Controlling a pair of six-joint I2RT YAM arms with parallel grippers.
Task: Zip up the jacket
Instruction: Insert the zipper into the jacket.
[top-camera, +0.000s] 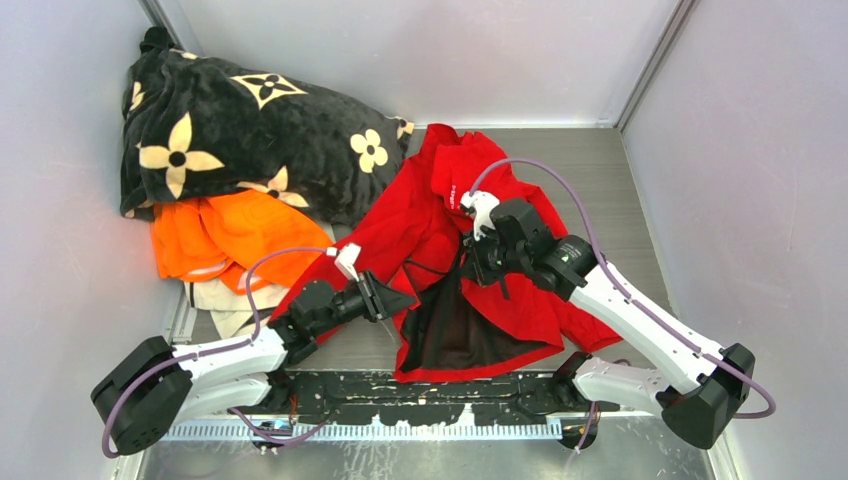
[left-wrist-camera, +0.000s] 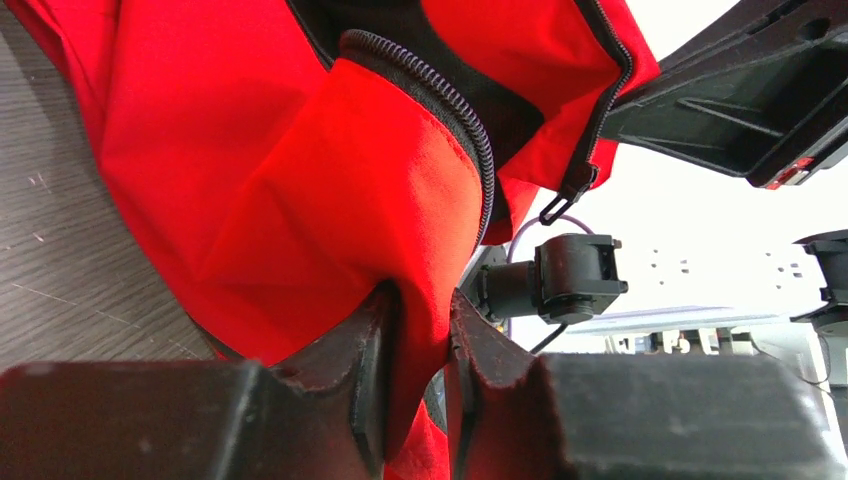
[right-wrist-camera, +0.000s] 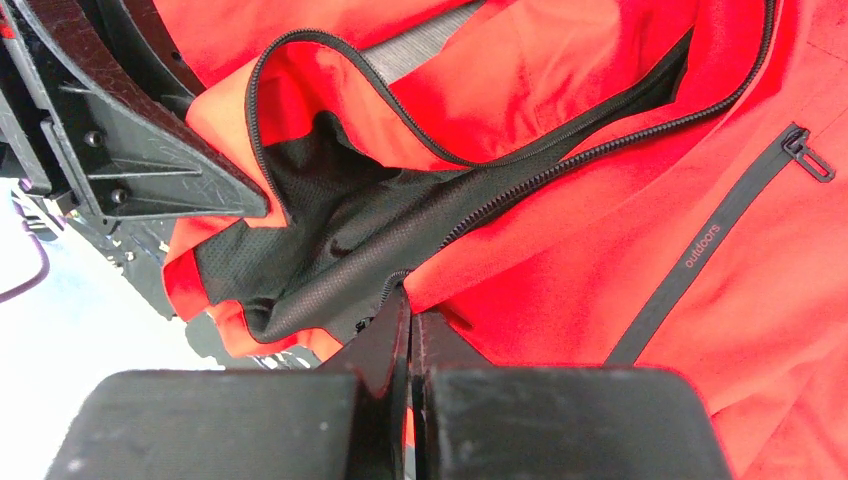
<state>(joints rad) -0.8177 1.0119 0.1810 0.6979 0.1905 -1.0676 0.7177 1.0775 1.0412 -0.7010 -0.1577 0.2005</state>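
Grey wood-grain tabletop (top-camera: 600, 170) between pale walls carries the work. We find the bright red thin jacket (top-camera: 440, 205) crumpled at the centre of the overhead view. Its front is open, and its black mesh lining (right-wrist-camera: 340, 230) is exposed toward the lower centre.

The zip is not joined. In the left wrist view one row of black zip teeth (left-wrist-camera: 478, 140) curls over a red fold. The black slider (left-wrist-camera: 578, 182) hangs at the end of a second row, upper right of frame. In the right wrist view the rows run apart from each other.

The right gripper (right-wrist-camera: 408, 300) has its jaws pressed together on the jacket's zip edge, where lining meets red cloth. The left gripper (left-wrist-camera: 418, 305) has its jaws slightly apart with a fold of red cloth between them. Whether it clamps that fold or merely flanks it we cannot tell.

We judge the step in hand to be securing both bottom ends of the zip before mating them. We recommend:
- Grip each side close to the teeth, not on loose cloth.
- Draw the hem flat so the rows lie parallel.
- Keep the lining clear of the slider's mouth, since thin fabric is likely to snag.

A black blanket with cream flowers (top-camera: 240, 120) and an orange garment (top-camera: 230, 235) lie at the upper left, beside the jacket. In our judgement neither needs disturbing.
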